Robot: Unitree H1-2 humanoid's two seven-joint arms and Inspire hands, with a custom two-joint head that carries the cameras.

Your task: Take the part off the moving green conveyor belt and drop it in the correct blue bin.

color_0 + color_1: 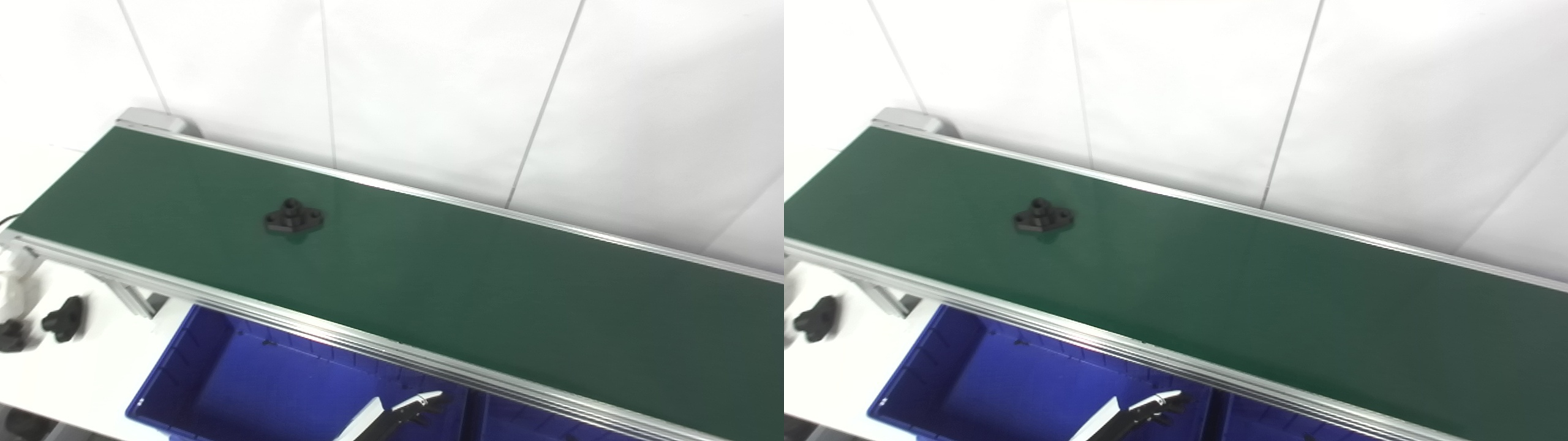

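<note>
A black flanged part with a raised hub lies flat on the green conveyor belt, left of the belt's middle. Below the belt's near rail stands a blue bin. Only the fingers of my left hand show at the bottom edge, over the right end of that bin. They are stretched out and apart, with nothing in them. The hand is far from the part, lower and to the right of it. My right hand is out of view.
A second blue bin adjoins the first on the right. Loose black parts lie on the white table at the left, beside a white fixture. The belt's aluminium rail runs between the bins and the belt. A white wall stands behind.
</note>
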